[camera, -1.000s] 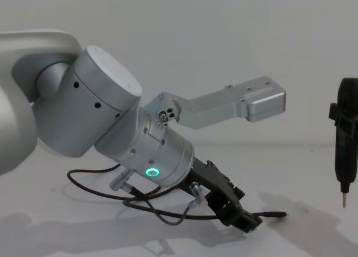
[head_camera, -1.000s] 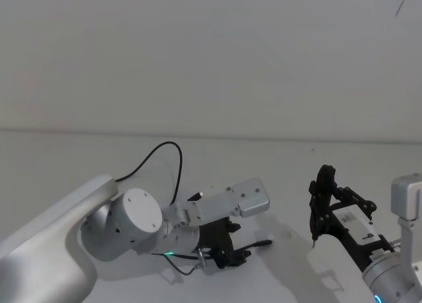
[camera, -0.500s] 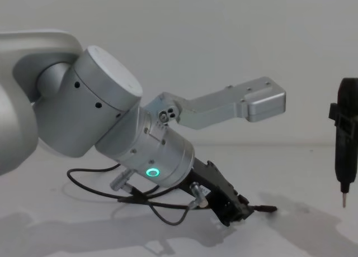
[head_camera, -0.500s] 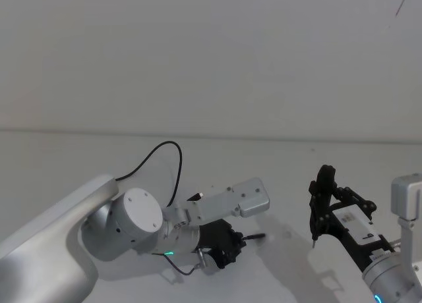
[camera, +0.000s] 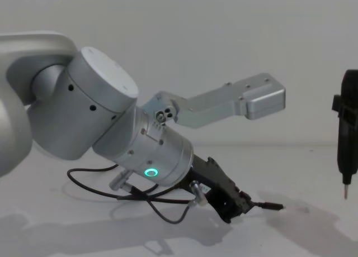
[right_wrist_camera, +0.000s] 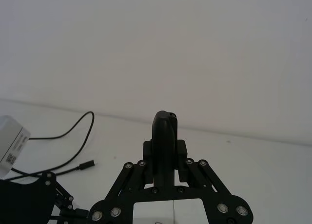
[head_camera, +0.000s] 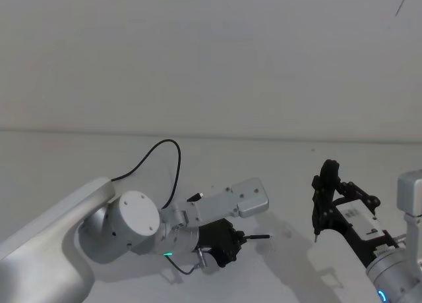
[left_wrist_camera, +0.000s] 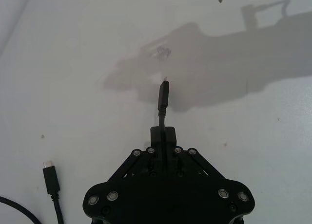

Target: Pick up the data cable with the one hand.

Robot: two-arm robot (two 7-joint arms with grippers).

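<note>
One end of the cable (head_camera: 179,163) is pinched in the left tool (left_wrist_camera: 163,134), clamped tight at lower middle of the head view, with the plug (left_wrist_camera: 163,94) poking out past the jaws. The rest loops up-left across the tabletop (head_camera: 79,158). Right tool (head_camera: 330,201) sits lower right, gripping a dark stylus (camera: 348,128).

A white desk (head_camera: 79,158) spreads below a plain pale wall (head_camera: 198,53), meeting it in a level seam (head_camera: 198,136). A thin dark line (head_camera: 402,1) slants across the wall at two o'clock. A small dark mark (left_wrist_camera: 163,51) sits on the desk.
</note>
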